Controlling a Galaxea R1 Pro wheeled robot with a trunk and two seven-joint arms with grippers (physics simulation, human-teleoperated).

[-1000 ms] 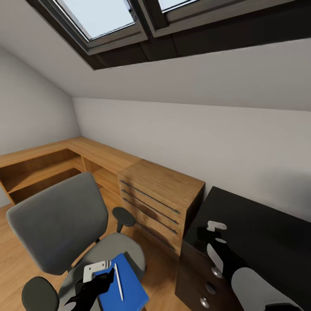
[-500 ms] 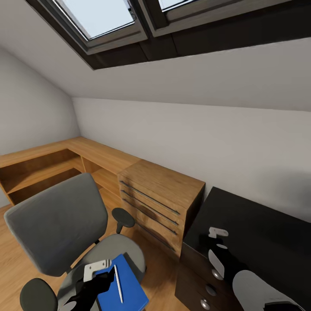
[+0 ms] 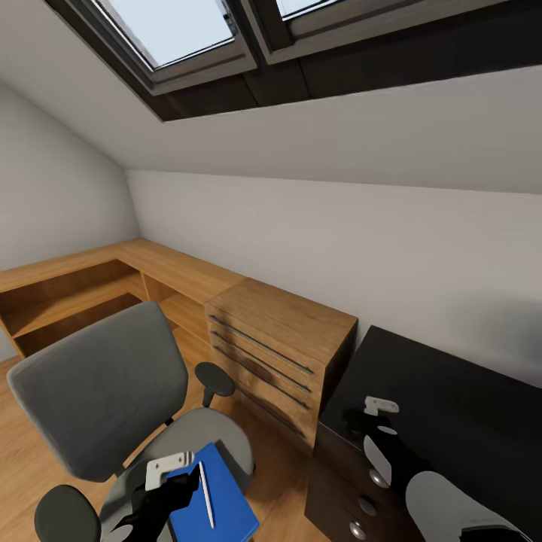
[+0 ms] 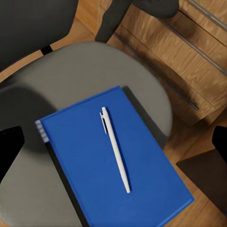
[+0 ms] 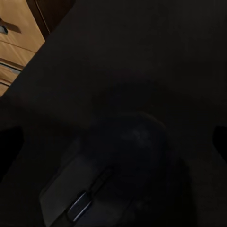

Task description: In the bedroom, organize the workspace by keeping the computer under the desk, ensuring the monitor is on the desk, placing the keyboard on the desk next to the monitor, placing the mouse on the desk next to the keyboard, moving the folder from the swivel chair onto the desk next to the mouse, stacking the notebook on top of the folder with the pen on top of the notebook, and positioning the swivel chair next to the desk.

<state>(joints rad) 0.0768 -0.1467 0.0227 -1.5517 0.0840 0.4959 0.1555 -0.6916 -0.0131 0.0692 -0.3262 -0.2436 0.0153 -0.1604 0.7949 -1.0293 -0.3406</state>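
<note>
The grey swivel chair stands at lower left. On its seat lies the blue folder, and the white pen rests on top of it. My left gripper hovers open just above the folder, its fingers wide apart. My right gripper is open over the near corner of the black desk, straddling the dark mouse, which sits on the desk top close below. The monitor, keyboard, computer and notebook are out of view.
A light wooden drawer unit stands between the chair and the desk, with wooden shelves running along the left wall. Dark drawers with round knobs sit under the desk's near end. A sloped ceiling with skylights hangs overhead.
My right gripper has sunk a little toward the desk top over the mouse. The left gripper, folder and pen are unchanged.
</note>
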